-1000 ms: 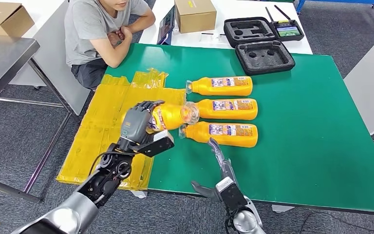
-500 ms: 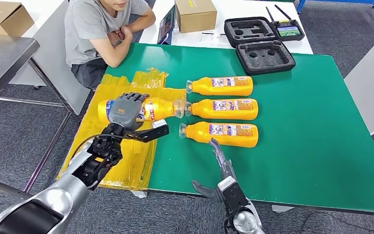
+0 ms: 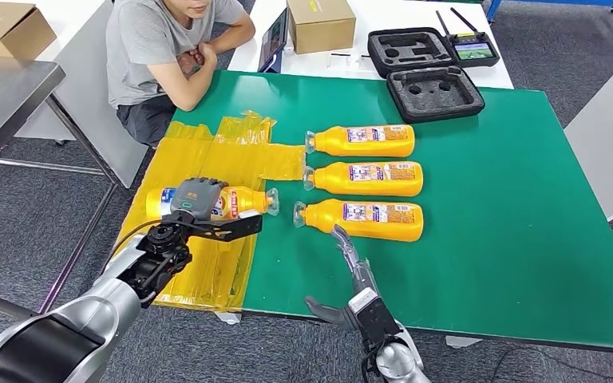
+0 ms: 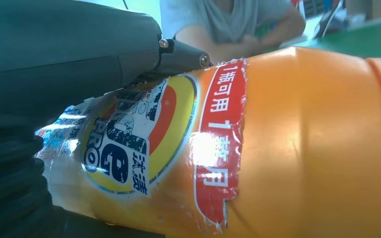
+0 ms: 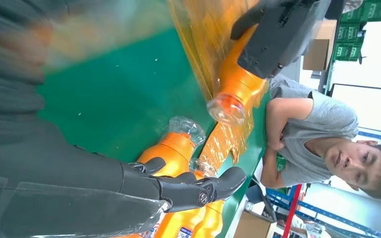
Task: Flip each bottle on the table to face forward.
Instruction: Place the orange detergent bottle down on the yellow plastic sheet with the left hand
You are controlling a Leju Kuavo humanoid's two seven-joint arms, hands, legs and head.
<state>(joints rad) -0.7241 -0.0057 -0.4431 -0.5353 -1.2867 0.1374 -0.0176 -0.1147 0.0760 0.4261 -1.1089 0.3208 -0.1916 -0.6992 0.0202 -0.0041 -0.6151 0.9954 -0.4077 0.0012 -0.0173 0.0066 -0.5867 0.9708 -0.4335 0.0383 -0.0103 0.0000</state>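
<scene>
My left hand (image 3: 194, 201) grips an orange bottle (image 3: 235, 202) that lies across the yellow plastic sheet (image 3: 168, 247) at the table's left edge, its clear cap toward the right. Up close, the held bottle (image 4: 278, 144) shows a torn blue, yellow and red label. Three more orange bottles lie in a column on the green table (image 3: 487, 239): the far bottle (image 3: 361, 140), the middle bottle (image 3: 365, 178) and the near bottle (image 3: 361, 219), caps pointing left. My right hand (image 3: 350, 275) hovers open at the table's near edge, just in front of the near bottle, fingers (image 5: 188, 188) apart and holding nothing.
A person (image 3: 172, 44) sits with folded arms at the table's far left corner. Two black foam cases (image 3: 433, 92) and a remote controller (image 3: 472, 49) lie at the far edge, beside a cardboard box (image 3: 320, 22). Another box (image 3: 8, 30) sits on a white table behind the grey one to the left.
My left hand has carried its bottle left and toward me, away from the column, down onto the yellow sheet. My right hand has shifted slightly left.
</scene>
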